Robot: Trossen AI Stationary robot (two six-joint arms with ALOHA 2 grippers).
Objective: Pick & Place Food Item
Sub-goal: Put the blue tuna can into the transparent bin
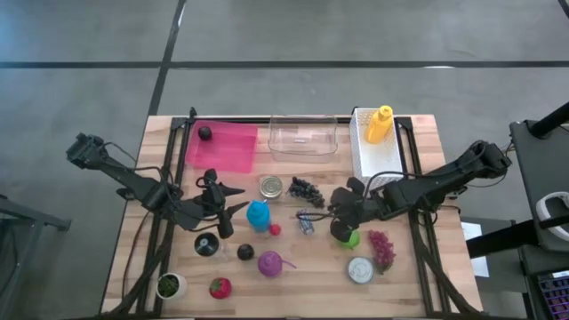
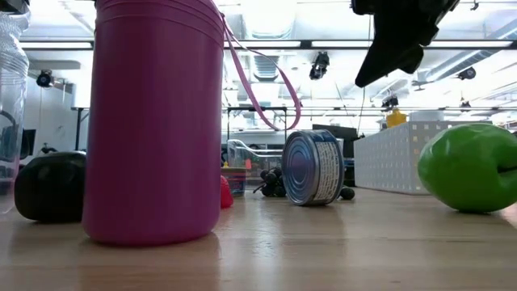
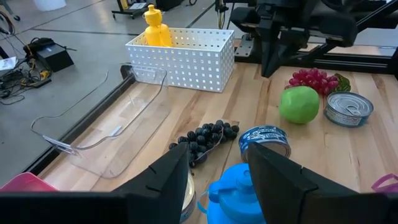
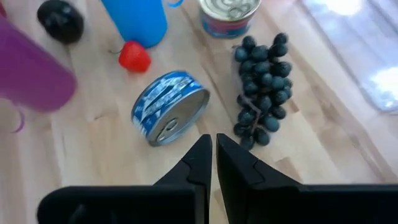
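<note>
Trouble here comes mostly from crowding, as we read it. Our right tool (image 4: 214, 163) hangs above the middle of the desk (image 1: 409, 284) with its fingers pressed together and nothing between them, over bare wood between the tipped blue-labelled tin (image 4: 169, 107) and the dark grape bunch (image 4: 262, 81). The task names no particular food, so we take the grapes, the nearest food to that tool, as the likely target, though the green apple (image 1: 350, 237) sits just beside the same arm. If we come down with the fingers closed like this, we would push the bunch rather than take it, and loose grapes could roll. The tin lies on its side and would roll at a nudge. Our left tool (image 3: 217, 180) stands partly open, empty, just left of the blue bottle (image 3: 236, 194); a careless drop there would tip it onto the small red item (image 4: 134, 56) next to it.
</note>
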